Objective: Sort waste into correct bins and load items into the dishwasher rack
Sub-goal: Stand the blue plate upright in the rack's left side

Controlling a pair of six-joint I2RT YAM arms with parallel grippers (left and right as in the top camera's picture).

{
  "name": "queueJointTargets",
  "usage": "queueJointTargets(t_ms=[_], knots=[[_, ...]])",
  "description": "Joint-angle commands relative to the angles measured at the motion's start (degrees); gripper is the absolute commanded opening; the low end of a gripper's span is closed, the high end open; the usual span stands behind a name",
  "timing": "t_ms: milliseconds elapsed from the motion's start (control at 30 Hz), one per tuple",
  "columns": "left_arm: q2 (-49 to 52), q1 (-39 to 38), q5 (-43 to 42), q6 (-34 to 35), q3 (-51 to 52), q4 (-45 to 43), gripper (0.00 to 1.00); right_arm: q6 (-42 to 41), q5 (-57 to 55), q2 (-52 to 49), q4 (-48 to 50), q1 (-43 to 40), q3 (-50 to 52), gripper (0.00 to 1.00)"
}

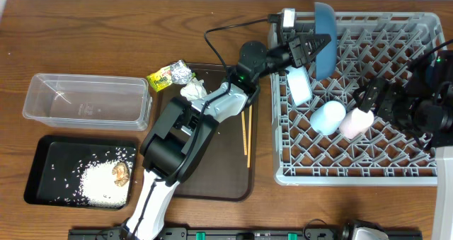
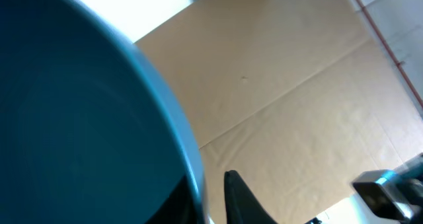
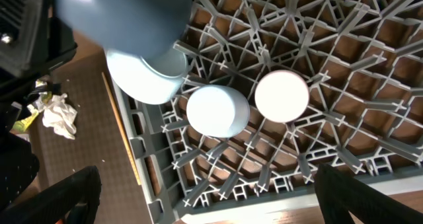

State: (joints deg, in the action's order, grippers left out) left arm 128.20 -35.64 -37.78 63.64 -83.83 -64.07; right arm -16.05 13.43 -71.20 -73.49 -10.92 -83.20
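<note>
The left fingers (image 1: 310, 44) are closed narrow on the rim of the large blue plate (image 1: 327, 35). In the left wrist view one finger (image 2: 241, 197) lies close against that rim. The plate stands on edge over the far-left corner of the dishwasher rack (image 1: 396, 151), with its long axis running near to far. I cannot tell whether its lower edge sits between the pegs yet.

The small white bowl (image 1: 299, 84) lies on its side just on the near side of the plate, close to it or touching it. The plate therefore probably has to go straight down, since there is little room to swing it nearward. To its right, the far half of the rack is open lattice.

The right fingers (image 3: 66, 197) are spread wide and hold nothing. They hover by the pink cup (image 1: 356, 122), which lies beside the light-blue cup (image 1: 328, 116), and are apart from the plate.

The chopsticks (image 1: 246, 130) lie near-to-far on the brown serving tray (image 1: 226, 173), just left of the rack's wall. The left arm is nearer to them.
</note>
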Motion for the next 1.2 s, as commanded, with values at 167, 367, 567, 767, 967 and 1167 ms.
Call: queueJointTargets(t_ms=[167, 367, 567, 767, 967, 1167], knots=[[0.39, 2.64, 0.15, -5.03, -1.79, 9.66, 0.23, 0.90, -0.11, 0.04, -0.07, -0.26, -0.57, 0.96], [0.39, 6.25, -3.91, -7.96, -1.81, 16.39, 0.23, 0.92, -0.13, 0.04, -0.07, -0.26, -0.57, 0.96], [0.39, 8.87, -6.69, -10.93, -1.81, 20.74, 0.28, 0.90, -0.13, 0.04, 0.04, -0.26, -0.57, 0.96], [0.39, 8.76, -6.75, -15.30, -1.79, 26.84, 0.28, 0.90, -0.13, 0.04, 0.00, -0.26, -0.57, 0.95], [0.39, 6.71, -6.71, -16.22, -1.81, 25.73, 0.21, 0.90, -0.11, 0.04, 0.00, -0.26, -0.57, 0.96], [0.37, 3.67, -6.78, -18.49, -1.81, 24.76, 0.08, 0.90, -0.13, 0.04, -0.02, -0.26, -0.57, 0.95]])
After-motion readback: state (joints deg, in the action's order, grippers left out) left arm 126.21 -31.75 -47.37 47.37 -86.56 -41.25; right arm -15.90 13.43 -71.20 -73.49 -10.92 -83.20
